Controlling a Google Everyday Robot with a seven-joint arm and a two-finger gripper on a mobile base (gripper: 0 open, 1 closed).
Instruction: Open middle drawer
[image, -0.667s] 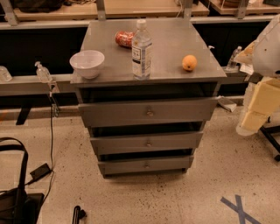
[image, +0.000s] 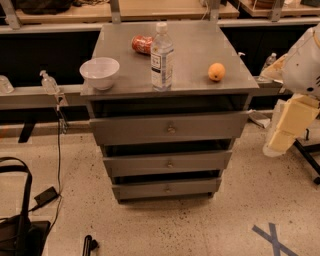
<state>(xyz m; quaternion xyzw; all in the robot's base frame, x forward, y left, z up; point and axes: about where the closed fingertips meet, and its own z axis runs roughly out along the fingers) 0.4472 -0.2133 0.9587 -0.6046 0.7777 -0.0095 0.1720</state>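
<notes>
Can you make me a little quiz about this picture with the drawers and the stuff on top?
1. Which thing sits farthest back on the cabinet top?
A) the bowl
B) the red can
C) the fruit
2. True or false: the gripper is touching the middle drawer.
3. Fill in: the clear bottle stands upright between the white bowl and the ____.

Key:
1. B.
2. False. The gripper hangs to the right of the cabinet, apart from every drawer.
3. orange.
</notes>
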